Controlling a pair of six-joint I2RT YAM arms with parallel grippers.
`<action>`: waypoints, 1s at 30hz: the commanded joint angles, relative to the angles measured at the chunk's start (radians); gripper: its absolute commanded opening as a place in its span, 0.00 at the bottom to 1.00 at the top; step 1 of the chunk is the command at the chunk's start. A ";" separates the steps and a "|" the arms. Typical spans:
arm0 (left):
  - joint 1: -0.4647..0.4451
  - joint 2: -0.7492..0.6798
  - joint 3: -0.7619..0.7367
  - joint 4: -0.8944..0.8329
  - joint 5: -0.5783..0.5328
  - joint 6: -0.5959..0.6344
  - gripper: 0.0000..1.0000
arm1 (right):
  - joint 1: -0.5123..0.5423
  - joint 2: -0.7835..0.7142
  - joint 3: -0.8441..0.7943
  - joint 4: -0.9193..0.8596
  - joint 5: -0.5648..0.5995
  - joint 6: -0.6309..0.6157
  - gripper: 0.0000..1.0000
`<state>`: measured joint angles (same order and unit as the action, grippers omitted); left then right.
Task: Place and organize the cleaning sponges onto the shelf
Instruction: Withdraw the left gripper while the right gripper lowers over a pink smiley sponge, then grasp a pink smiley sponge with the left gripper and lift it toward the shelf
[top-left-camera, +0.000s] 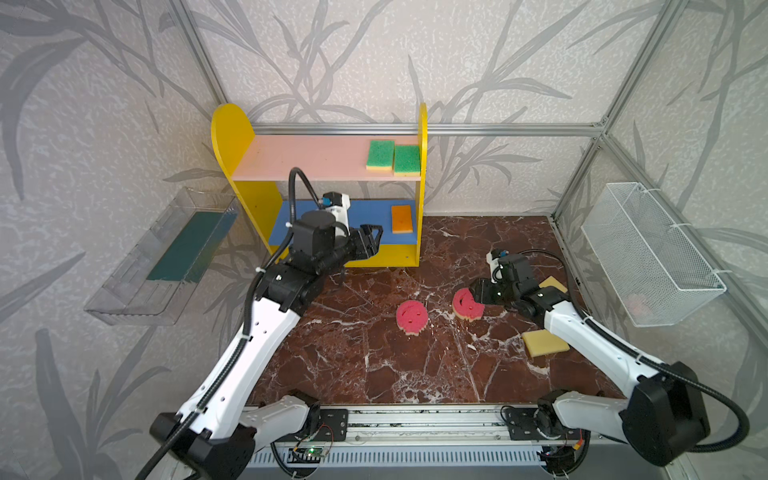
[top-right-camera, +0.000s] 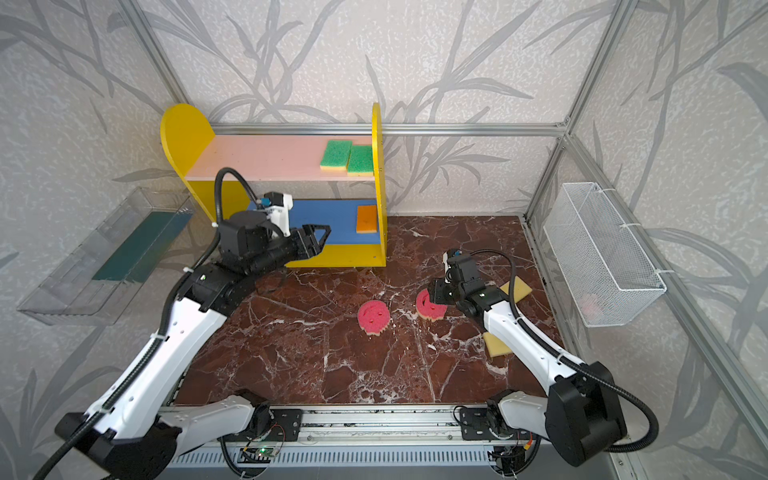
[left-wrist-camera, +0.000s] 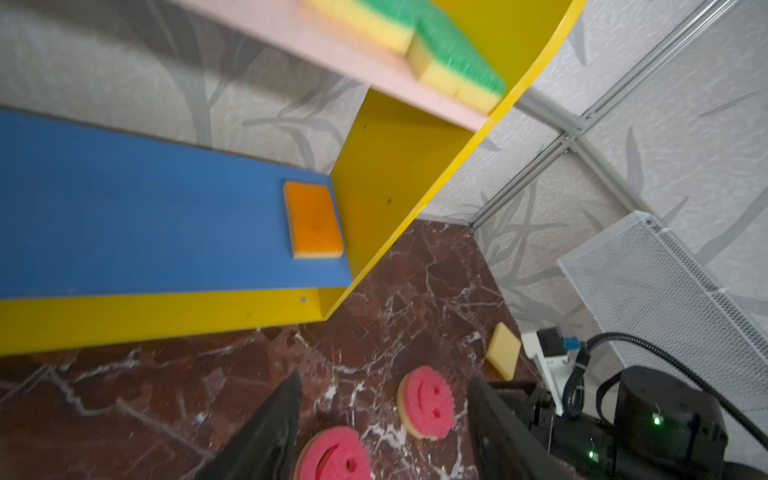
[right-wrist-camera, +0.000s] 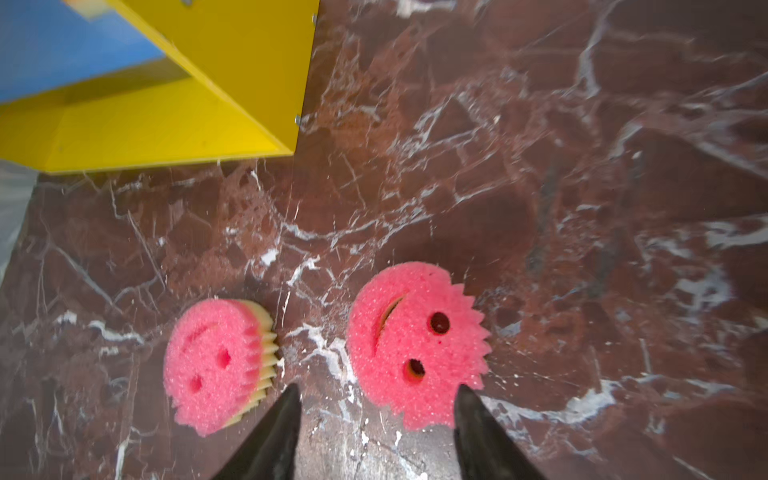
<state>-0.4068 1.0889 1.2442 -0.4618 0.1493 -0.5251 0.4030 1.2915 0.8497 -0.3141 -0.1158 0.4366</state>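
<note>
Left gripper (top-left-camera: 372, 237), black, two-fingered: jaws parted, empty, before the small yellow wooden shelf (top-left-camera: 232, 137). Right gripper (top-left-camera: 474, 291): at the right round pink smiley-face foam sponge (top-left-camera: 465, 306) on the red-brown marble tabletop (top-left-camera: 374, 365); left round pink smiley-face foam sponge (top-left-camera: 411, 316) near it.

Pink upper board (top-left-camera: 311, 160), right end: green-faced yellow rectangular sponge (top-left-camera: 380, 154), second green-faced sponge (top-left-camera: 407, 158), side by side. Blue middle board (top-left-camera: 374, 212), right end: orange-faced yellow rectangular sponge (top-left-camera: 402, 218). Right side: yellow foam sponge (top-left-camera: 545, 343), farther yellow foam sponge (top-left-camera: 553, 284).

Left wrist view: fingers (left-wrist-camera: 274, 432) spread, nothing between.

Right wrist view: fingers (right-wrist-camera: 270, 436) apart, astride the right smiley sponge's edge, one clear of it.

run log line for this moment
left gripper open, empty, at yellow wooden shelf | right gripper open at round pink smiley sponge
</note>
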 joint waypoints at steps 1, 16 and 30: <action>-0.027 -0.065 -0.188 0.043 -0.057 -0.065 0.58 | 0.052 0.095 0.028 0.011 -0.118 -0.024 0.52; -0.130 0.106 -0.600 0.400 -0.020 -0.273 0.45 | 0.099 0.366 0.097 0.167 -0.280 0.008 0.60; -0.219 0.286 -0.681 0.574 -0.045 -0.367 0.36 | 0.102 0.470 0.129 0.220 -0.379 0.005 0.44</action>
<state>-0.6098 1.3571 0.5842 0.0608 0.1261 -0.8543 0.5030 1.7428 0.9646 -0.1265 -0.4492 0.4381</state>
